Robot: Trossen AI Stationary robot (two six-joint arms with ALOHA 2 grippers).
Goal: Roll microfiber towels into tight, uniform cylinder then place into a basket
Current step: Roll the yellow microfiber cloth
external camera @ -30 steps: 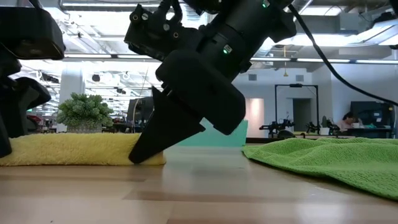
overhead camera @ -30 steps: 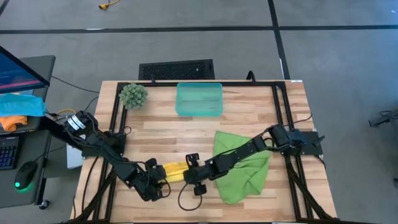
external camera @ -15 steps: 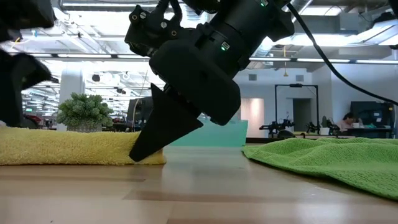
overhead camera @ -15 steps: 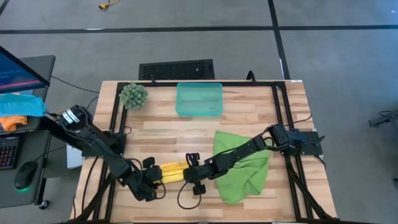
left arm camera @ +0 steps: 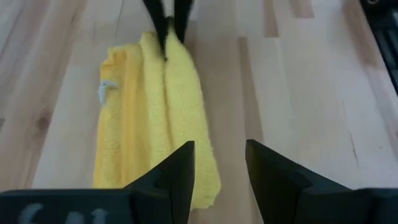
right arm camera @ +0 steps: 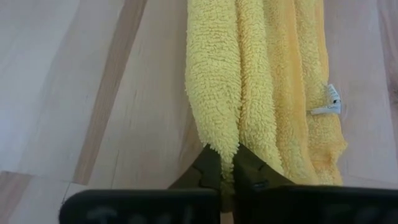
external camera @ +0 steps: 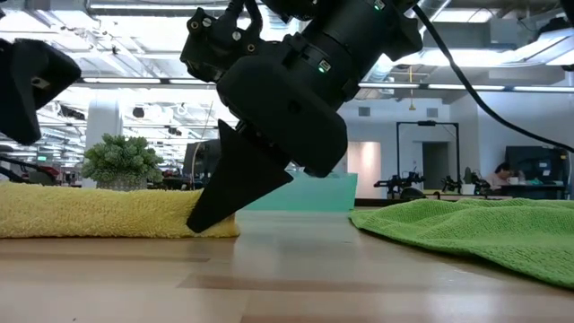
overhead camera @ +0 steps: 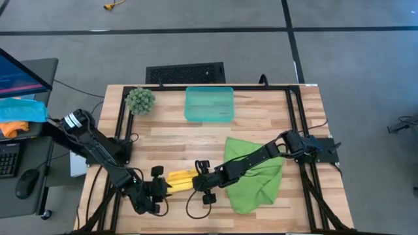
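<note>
The right claw (overhead camera: 196, 181) is pinching the right end of the rolled yellow towel (overhead camera: 181, 179) lying at the worktop's (overhead camera: 170, 137) near edge, while the left claw (overhead camera: 161, 189) is hovering open just off its left end.

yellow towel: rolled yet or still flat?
Folded into a long strip, not a tight cylinder: the yellow towel shows lengthwise folds, with the right gripper pinching one end.
</note>
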